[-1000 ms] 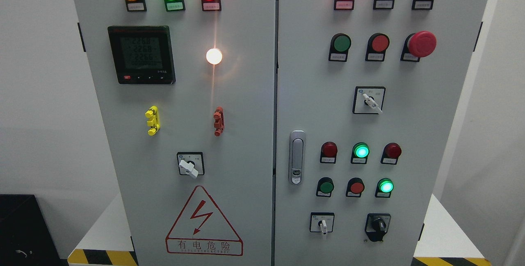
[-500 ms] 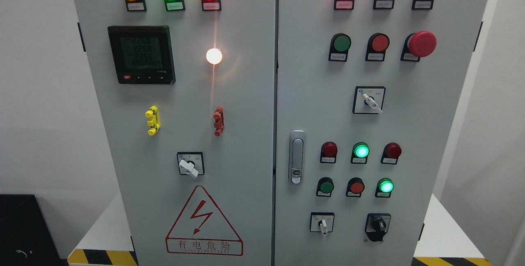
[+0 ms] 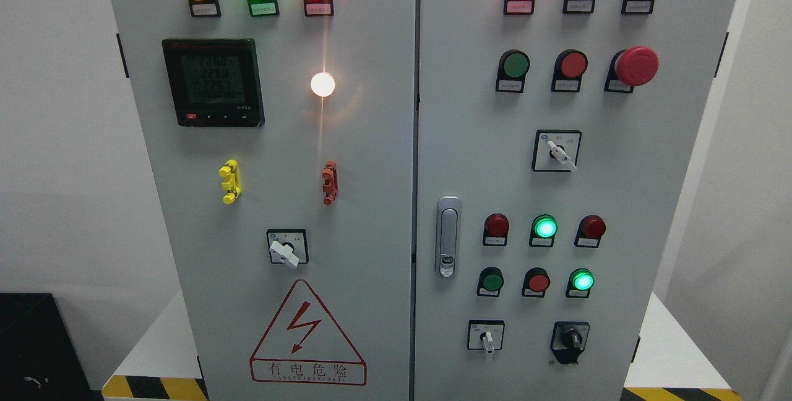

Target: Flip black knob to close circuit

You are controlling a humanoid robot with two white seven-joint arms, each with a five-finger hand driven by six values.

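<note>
The black knob point(image 3: 571, 341) sits at the lower right of the grey cabinet's right door point(image 3: 619, 203). Its handle stands roughly upright in a black round housing. A white selector switch point(image 3: 486, 337) is just to its left. Above them are red and green buttons, two lit green lamps point(image 3: 545, 228) point(image 3: 581, 280). Neither of my hands nor any arm shows in the head view.
The left door carries a meter display point(image 3: 213, 82), three lit lamps on top, a bright white lamp point(image 3: 323, 84), a white selector point(image 3: 286, 251) and a red warning triangle point(image 3: 306, 336). A door latch point(image 3: 448, 237) and red emergency button point(image 3: 637, 65) are on the right door.
</note>
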